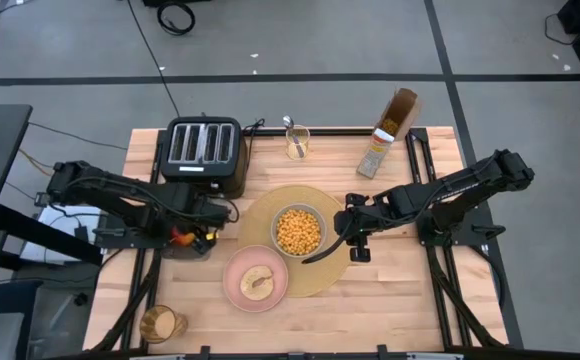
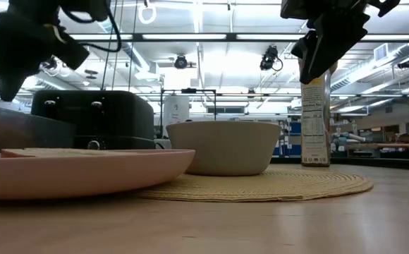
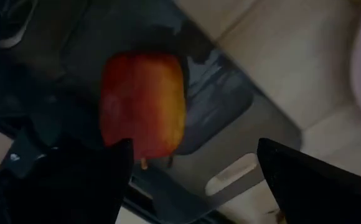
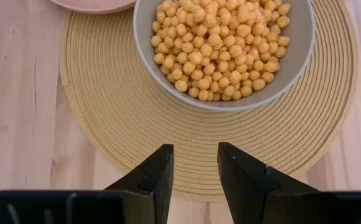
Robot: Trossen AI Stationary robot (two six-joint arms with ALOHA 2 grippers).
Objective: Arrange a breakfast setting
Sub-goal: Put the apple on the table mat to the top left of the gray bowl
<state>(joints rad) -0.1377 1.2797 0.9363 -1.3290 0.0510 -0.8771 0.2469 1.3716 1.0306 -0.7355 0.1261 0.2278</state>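
Placemat point(image 1: 322, 272) lies on the wooden table point(image 1: 400, 300), grey floor point(image 1: 300, 40) beyond.

The pink plate point(image 2: 84, 173) fills the near left of the table point(image 2: 275, 226), a flat tan piece lying on it. Just behind it the white bowl point(image 2: 223, 147) sits on the woven tan placemat point(image 2: 289, 187), whose edge runs under the plate's rim. The black toaster point(image 2: 92, 120) stands farther back on the left. A tall cereal box point(image 2: 315, 120) stands upright toward the far right. Two dark arm ends hang from above: one point(image 2: 28, 46) at the left, one point(image 2: 329, 39) above the box.
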